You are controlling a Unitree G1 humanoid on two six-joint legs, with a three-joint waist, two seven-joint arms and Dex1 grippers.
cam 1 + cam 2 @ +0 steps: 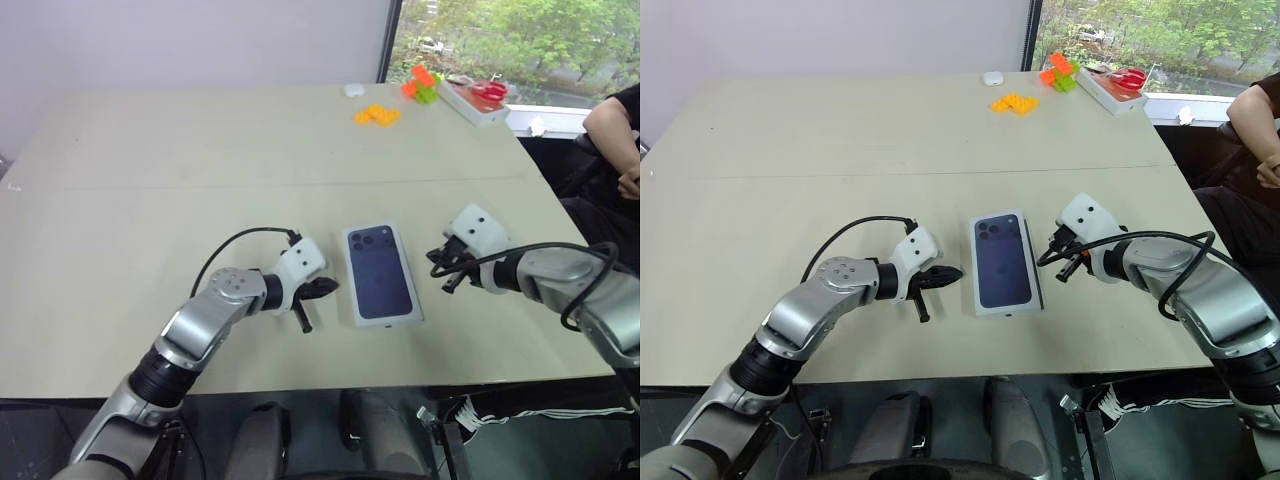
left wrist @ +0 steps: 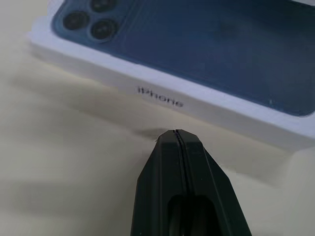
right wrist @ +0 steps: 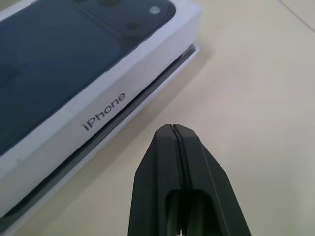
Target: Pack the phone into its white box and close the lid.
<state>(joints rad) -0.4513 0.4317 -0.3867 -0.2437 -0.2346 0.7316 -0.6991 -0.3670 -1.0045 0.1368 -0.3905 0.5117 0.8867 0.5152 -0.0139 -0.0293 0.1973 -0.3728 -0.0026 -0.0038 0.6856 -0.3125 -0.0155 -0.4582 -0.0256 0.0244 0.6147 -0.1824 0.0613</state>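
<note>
A wide beige table (image 1: 200, 150) fills the scene, backed by a plain pale wall (image 1: 180, 40) and, toward one o'clock, a window (image 1: 500, 35) looking onto green trees. Near the table's front edge lies the white box (image 3: 170, 66) with the lid (image 1: 381, 274) on it, the lid's top printed with a dark blue phone picture; on the right gripper's side a narrow dark gap shows between lid and base. The left gripper (image 1: 322, 289) sits at nine o'clock of the box, its fingers clenched on nothing, tips just beside the lid's side wall. The right gripper (image 1: 440, 262) sits at three o'clock, likewise pinched empty, near the box. At the far edge lie orange blocks (image 1: 377, 115), a green-and-orange toy (image 1: 422, 84) and a flat red-and-white box (image 1: 478, 100). A person's arm (image 1: 612, 130) shows at two o'clock.
</note>
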